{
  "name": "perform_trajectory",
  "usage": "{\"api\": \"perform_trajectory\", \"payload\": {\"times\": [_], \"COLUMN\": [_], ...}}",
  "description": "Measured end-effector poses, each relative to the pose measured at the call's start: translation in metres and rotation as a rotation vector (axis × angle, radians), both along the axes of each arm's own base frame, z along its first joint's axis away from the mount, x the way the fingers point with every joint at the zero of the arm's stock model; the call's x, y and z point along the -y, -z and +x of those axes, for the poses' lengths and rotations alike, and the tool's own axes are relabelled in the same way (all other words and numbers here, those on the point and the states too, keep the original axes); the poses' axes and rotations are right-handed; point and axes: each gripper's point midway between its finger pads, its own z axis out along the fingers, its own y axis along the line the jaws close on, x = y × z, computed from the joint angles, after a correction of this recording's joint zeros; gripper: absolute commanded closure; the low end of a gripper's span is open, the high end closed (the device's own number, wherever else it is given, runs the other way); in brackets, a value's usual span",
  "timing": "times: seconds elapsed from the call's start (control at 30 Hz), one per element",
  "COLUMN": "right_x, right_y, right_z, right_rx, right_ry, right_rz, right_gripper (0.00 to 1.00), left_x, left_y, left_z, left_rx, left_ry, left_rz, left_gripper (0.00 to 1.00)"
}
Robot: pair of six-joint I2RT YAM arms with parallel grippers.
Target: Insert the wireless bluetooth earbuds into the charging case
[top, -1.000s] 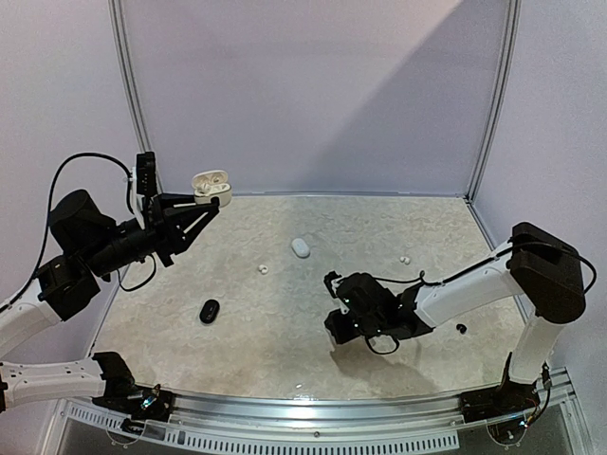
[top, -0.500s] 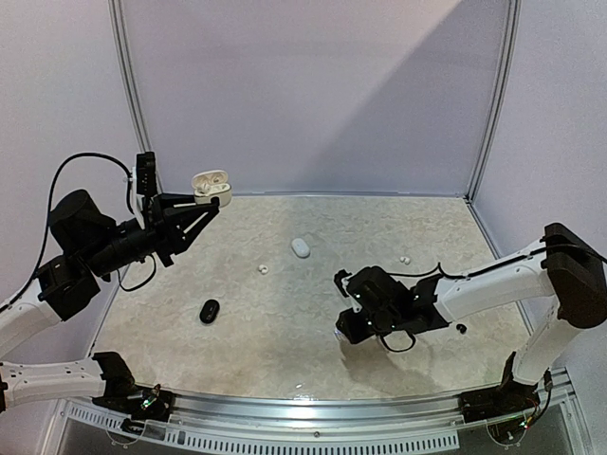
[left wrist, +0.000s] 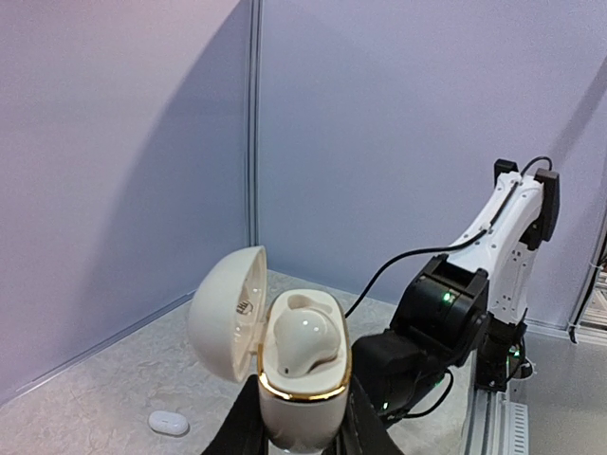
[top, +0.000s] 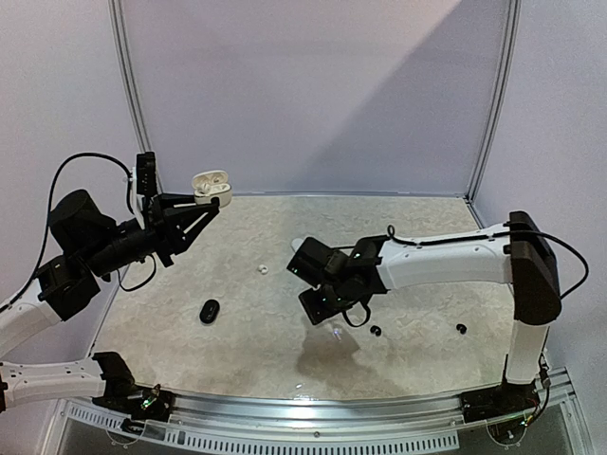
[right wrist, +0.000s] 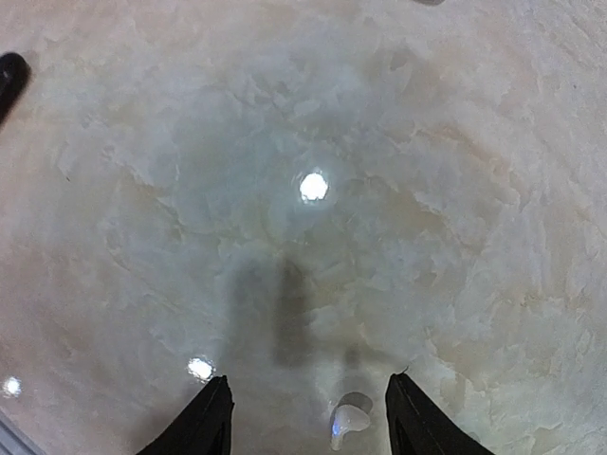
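Standing at the table (top: 237, 346), I note the left gripper (top: 204, 207) clamped on the open white charging case (left wrist: 302, 379), held high over the table's left side. One white earbud (left wrist: 303, 339) sits seated in its well. The right gripper (right wrist: 308, 384) hangs low over the table's middle, jaws moderately apart and holding nothing. A second white earbud (right wrist: 348, 423) lies on the surface between its fingers. A black earbud (top: 376, 330) lies near that gripper.
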Motion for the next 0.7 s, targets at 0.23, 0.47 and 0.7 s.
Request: {"api": "perform_trajectory", "payload": {"times": [0.23,0.47,0.7], "right_x": [0.018,0.021,0.031], "right_y": [0.041,0.043,0.052], "right_z": [-0.018,-0.018,-0.022], "right_rx": [-0.081,-0.102,-0.121], "right_ry": [-0.024,-0.017,-0.015], "right_rz": [-0.224,-0.279,-0.336], "right_gripper": [0.51,0.61,0.65], "left_x": [0.000,0.000,0.000], "left_y": [0.000,0.000,0.000], "left_z": [0.000,0.000,0.000], "left_rx": [0.000,0.000,0.000], "left_ry": [0.000,0.000,0.001], "left_rz": [0.000,0.000,0.000], "left_gripper": [1.00,1.00,1.00]}}
